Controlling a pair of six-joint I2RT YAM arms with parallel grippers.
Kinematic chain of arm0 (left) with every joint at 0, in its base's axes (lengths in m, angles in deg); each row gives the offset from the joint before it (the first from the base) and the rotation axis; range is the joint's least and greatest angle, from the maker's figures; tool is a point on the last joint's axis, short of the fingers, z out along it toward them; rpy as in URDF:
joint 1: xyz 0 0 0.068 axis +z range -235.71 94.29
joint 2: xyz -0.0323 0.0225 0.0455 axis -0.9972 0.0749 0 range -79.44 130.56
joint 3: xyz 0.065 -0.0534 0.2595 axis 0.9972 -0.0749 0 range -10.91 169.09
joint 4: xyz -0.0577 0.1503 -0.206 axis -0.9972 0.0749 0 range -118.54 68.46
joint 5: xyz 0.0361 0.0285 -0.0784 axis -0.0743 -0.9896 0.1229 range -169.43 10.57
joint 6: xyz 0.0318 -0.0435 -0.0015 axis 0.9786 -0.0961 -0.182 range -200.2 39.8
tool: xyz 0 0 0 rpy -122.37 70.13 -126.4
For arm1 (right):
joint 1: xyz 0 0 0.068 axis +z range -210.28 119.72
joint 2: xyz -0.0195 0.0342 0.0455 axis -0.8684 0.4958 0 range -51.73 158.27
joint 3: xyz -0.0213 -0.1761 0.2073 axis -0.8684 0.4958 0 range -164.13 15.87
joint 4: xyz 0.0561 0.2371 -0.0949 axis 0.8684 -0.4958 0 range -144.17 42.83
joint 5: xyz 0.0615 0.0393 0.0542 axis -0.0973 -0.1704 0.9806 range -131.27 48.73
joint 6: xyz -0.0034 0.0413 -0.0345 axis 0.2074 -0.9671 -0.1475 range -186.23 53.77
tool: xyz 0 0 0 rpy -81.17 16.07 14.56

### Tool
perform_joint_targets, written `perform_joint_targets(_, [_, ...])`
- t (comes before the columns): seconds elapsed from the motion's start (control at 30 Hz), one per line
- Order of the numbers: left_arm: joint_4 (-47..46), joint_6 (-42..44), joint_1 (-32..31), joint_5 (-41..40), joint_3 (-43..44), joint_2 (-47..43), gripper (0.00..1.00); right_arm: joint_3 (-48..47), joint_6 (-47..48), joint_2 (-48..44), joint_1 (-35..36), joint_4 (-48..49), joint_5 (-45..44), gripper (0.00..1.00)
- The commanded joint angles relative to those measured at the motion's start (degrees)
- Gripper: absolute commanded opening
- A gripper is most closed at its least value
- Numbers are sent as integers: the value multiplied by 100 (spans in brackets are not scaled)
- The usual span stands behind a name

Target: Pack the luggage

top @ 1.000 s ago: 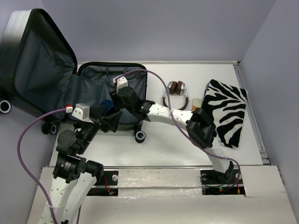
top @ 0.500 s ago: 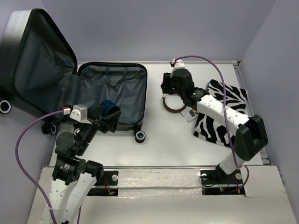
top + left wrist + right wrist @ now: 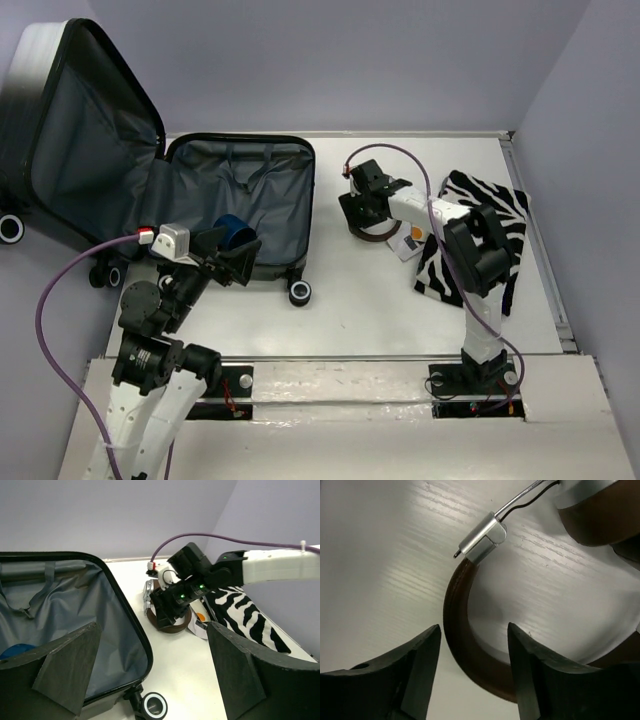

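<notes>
- Top external look at the luggage [image 3: 270, 190]: lying open on the left part of the white table [image 3: 340, 310], dark grey lining facing up, lid standing tilted back toward the left wall, black wheels at the near edge.
- Inside the lower half, close to its front rim, a blue object [image 3: 232, 228], too hidden to identify.
- Just in front of that rim, the left gripper [image 3: 228, 262], jaws spread wide and gripping nothing.
- Same seen from the left wrist [image 3: 152, 630]: the suitcase lining and rim, a wheel, bare table and, farther on, the right gripper over the headphones between the dark fingers [image 3: 70, 675].
- Right of the luggage and apart from it, brown headphones [image 3: 378, 232] with silver fittings, lying flat on the table.
- Directly over the headphones, the right gripper [image 3: 360, 213], pointing down, its arm reaching in from the right side.
- From the right wrist: jaws parted [image 3: 474, 627] and straddling the brown headband [image 3: 465, 660], one finger on each side, not clamped on it; contact with the left finger impossible to judge.
- Beside the headphones on the right, a small white card [image 3: 407, 242] with an orange mark.
- Next to the card, near the table's right edge, a zebra-striped cloth [image 3: 490, 225].
</notes>
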Motion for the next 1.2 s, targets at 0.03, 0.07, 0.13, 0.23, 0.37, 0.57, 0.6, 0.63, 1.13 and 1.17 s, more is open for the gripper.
perform_joint_targets(0.03, [-276, 8, 48, 114, 89, 80, 99, -770, 389, 538, 39, -419, 104, 44])
perform_joint_targets(0.07, [-276, 0, 48, 114, 97, 80, 99, -858, 416, 687, 39, -437, 121, 33])
perform_joint_targets(0.13, [-276, -9, 48, 97, 98, 80, 99, -1139, 616, 758, 39, -393, 156, 12])
perform_joint_targets(0.23, [-276, -18, 48, 88, 89, 107, 99, -1605, 846, 759, 39, -201, 156, 7])
perform_joint_targets(0.37, [-276, -35, 48, 97, 89, 116, 99, -2326, 1014, 339, 39, -51, 33, 7])
perform_joint_targets(0.57, [-276, -246, 48, -202, 89, 107, 99, -2669, 539, -550, 223, 327, 744, 7])
perform_joint_targets(0.6, [-276, -299, 48, -272, 89, 107, 99, -2713, 513, -612, 311, 328, 806, 7])
perform_joint_targets(0.63, [-276, -404, 48, -403, 97, 98, 99, -2809, 513, -691, 538, 345, 832, 7])
perform_joint_targets(1.13, [-92, -431, 163, -1231, 221, -43, 99, -5577, -58, 1829, 1814, 328, 1553, 7])
perform_joint_targets(1.17, [-83, -431, 163, -1196, 212, -34, 99, -5840, -76, 1979, 1814, 336, 1475, 7])
